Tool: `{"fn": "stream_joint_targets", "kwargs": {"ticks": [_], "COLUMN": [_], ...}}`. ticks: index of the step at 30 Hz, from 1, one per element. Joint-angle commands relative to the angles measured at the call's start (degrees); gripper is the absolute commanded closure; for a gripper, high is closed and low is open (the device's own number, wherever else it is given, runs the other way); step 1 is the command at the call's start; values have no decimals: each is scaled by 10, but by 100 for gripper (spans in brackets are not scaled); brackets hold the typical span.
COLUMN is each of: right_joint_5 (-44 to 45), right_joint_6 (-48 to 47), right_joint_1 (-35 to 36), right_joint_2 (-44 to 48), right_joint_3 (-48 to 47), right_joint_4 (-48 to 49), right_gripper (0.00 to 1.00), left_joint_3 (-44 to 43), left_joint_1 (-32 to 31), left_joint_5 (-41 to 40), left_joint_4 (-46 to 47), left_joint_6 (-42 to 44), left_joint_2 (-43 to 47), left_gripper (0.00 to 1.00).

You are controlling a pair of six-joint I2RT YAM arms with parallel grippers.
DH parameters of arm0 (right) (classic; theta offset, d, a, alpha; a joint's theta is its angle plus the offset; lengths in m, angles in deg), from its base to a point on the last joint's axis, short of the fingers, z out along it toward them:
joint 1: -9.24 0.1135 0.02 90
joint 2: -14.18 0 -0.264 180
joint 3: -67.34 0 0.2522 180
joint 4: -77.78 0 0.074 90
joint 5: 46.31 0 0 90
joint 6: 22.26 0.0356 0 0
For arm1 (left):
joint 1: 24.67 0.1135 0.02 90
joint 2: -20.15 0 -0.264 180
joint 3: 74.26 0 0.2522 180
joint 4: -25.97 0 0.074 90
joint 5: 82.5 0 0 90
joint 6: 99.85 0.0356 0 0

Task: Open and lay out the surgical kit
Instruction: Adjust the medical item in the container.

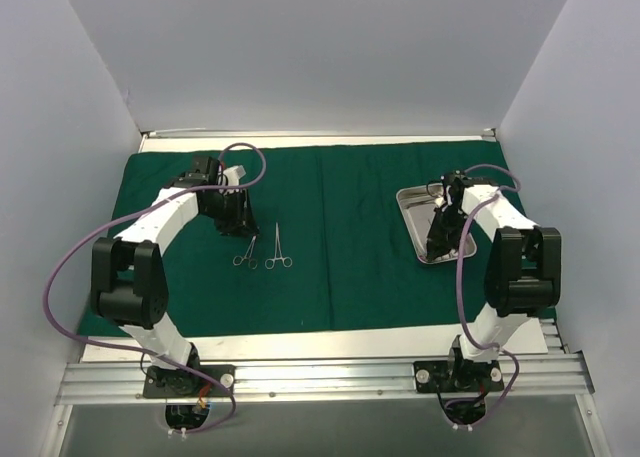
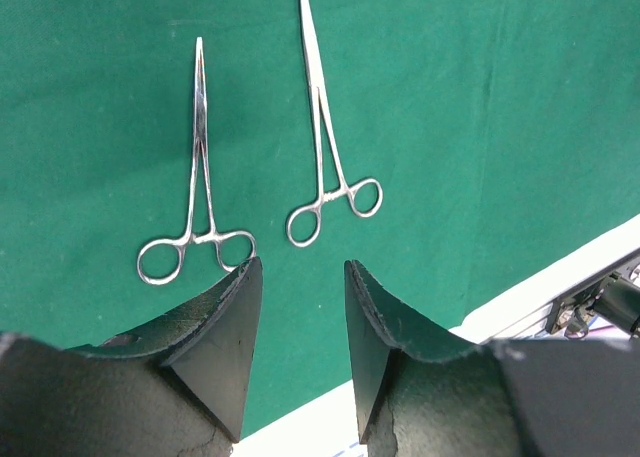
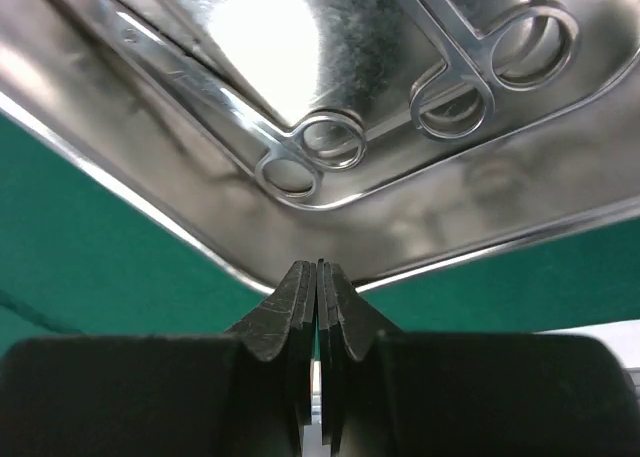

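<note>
While R arm works at the tray, notes run near to far.

Near edge: bare white table strip (image 1: pixel 300 344), then the green drape (image 2: pixel 480 127), spread flat across the table.

Centre-left on drape: 2 ring-handled forceps, left forceps (image 2: pixel 198 167) and right forceps (image 2: pixel 325 147). They lie side by side, not touching, rings toward the near side, tips far.

R side: right gripper (image 3: pixel 318 277) has its jaws pressed together with nothing visible between the pads. Its tips sit at the rim of the steel tray (image 3: pixel 480 192); can't tell if they touch it. The tray sits on the right of the drape. Inside it are at least 2 more instruments: one ring pair (image 3: pixel 310 157) in the corner closest to the tips, another ring pair (image 3: pixel 495 72) beyond.

Further back, L side: left gripper (image 2: pixel 300 277) is about half open and empty, just beyond the 2 laid forceps.

Step in hand (judgement): pick the next instrument out of the tray. To do it well:
- open jaws first, clear the rim, come down over the shank just beyond the rings
- avoid the tray wall; steel is slick and the tray may skid
- lift straight, lay parallel to the 2 on the drape, same orientation

Writing/labels: none legible in any view.
</note>
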Motion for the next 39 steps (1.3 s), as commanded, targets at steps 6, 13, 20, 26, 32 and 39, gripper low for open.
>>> {"fn": "stream_joint_targets", "kwargs": {"ticks": [6,13,20,26,32,39], "right_joint_5": [11,29,46,73,72,20], "right_joint_6": [0,-12,-10,-22,-44,-123], "right_joint_1": [-1,-1,-4,-7,-12,-11], "right_joint_2": [-64,-138,-164,-176,-176,-164], "right_joint_3": [9,-23,-115,-184,-213,-196], "right_joint_4": [27,47,43,23,0,25], "right_gripper": [100,100,100,96,87,65], "left_joint_3": [-52,-70,-69,-69,-67,-58], "left_joint_1": [-1,0,2,1,2,2], "left_joint_5": [13,10,4,10,12,27], "left_joint_4": [-7,-16,-22,-15,-18,-11], "left_joint_6": [14,17,21,13,18,13], "left_joint_2": [-21,-28,-28,-30,-30,-31], "left_gripper": [53,53,52,52,52,52]}}
